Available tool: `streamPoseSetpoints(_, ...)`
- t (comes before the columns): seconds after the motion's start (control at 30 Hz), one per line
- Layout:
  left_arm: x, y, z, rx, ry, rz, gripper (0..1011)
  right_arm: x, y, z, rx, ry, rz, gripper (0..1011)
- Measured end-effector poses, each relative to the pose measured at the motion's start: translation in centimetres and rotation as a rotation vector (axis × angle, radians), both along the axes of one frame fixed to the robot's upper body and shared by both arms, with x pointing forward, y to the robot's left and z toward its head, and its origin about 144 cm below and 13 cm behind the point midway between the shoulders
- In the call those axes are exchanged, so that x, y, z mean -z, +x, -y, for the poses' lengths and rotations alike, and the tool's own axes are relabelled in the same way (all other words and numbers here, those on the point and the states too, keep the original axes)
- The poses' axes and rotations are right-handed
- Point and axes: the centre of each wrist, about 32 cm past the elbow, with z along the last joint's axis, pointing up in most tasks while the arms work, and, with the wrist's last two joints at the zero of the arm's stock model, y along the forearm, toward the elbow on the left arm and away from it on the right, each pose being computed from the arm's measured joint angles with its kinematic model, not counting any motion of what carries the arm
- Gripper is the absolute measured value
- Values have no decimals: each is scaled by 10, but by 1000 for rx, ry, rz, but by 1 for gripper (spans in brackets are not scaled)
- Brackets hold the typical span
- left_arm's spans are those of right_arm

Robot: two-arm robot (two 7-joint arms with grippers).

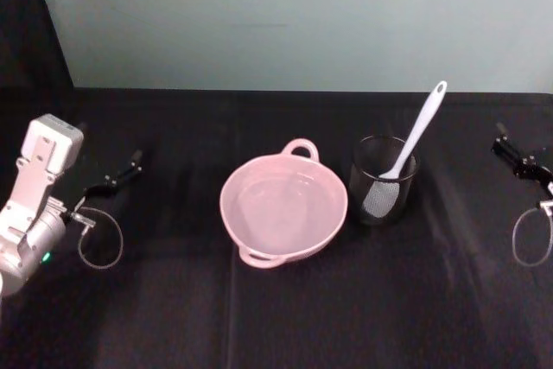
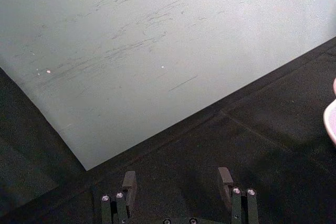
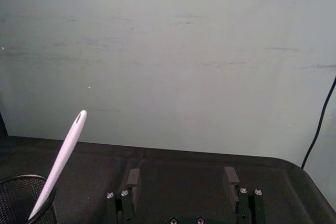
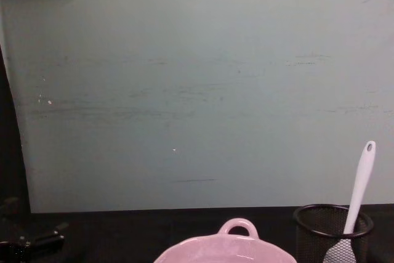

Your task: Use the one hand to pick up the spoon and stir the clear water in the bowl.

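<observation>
I am waiting at the start: my right tool (image 3: 181, 184) is hanging open well to the right of the spoon (image 1: 413, 146), standing in the mesh cup (image 1: 384, 181) near the bowl (image 1: 283, 206); next, grasping its handle.

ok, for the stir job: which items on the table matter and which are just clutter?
Job:
- spoon, standing in the mesh cup
- pink bowl, with the water
- right gripper, open, at the table's right

Lying about:
- black mesh cup, merely holding the spoon
- left gripper, open, parked at the table's left

No legible text or labels.
</observation>
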Motion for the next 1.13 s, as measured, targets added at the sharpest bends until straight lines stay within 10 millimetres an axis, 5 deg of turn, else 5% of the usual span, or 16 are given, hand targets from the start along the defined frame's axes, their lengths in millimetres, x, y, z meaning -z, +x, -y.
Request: streamPoseSetpoints(1.13, 0, 0, 0, 0, 0, 0, 1011, -2, 0, -1, -5, -9, 0, 1002)
